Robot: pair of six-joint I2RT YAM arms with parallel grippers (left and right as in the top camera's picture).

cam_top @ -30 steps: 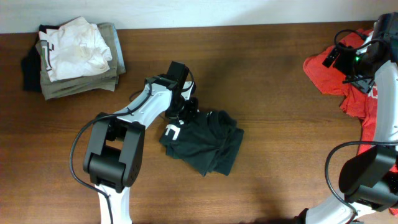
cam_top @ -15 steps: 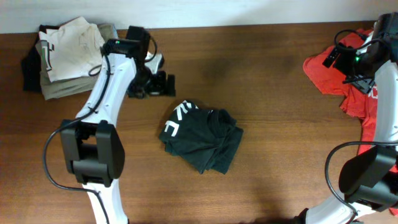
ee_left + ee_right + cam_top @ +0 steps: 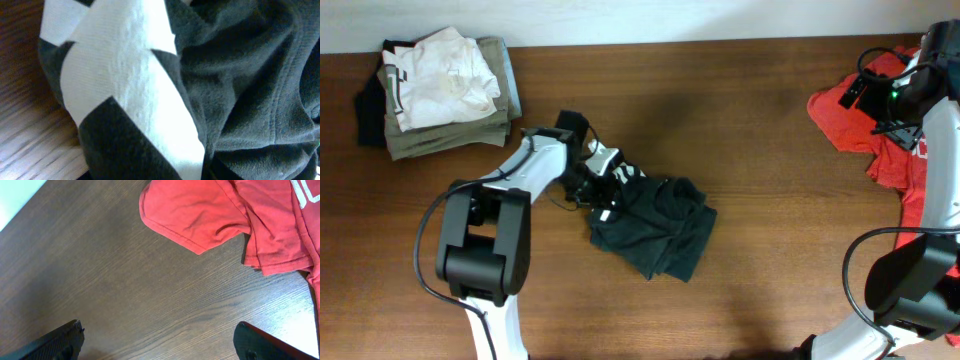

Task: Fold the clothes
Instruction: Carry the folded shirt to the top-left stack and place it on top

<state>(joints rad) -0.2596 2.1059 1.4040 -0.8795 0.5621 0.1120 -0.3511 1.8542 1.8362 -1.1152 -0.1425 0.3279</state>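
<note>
fabric of the black t-shirt fills the left wrist view at very close range, soft and creased, with a broad white marking running across it and a strip of wood grain showing at the lower left. from overhead the black t-shirt lies in a rumpled, roughly folded bundle near the middle of the table, its edges uneven and a corner pointing toward the near side. the left gripper sits right at the bundle's upper left edge, touching or just above the cloth, with the arm bent back toward its base at the left. i cannot tell whether this gripper is apart or pinched on the fabric, since neither view shows its fingers clearly. the right gripper hangs over bare wood at the far right, its jaws wide apart with 1 at each lower corner of the right wrist view and nothing between them. a red t-shirt lies spread just beyond it. a stack of folded garments rests at the far left corner, well apart from the black bundle.
</note>
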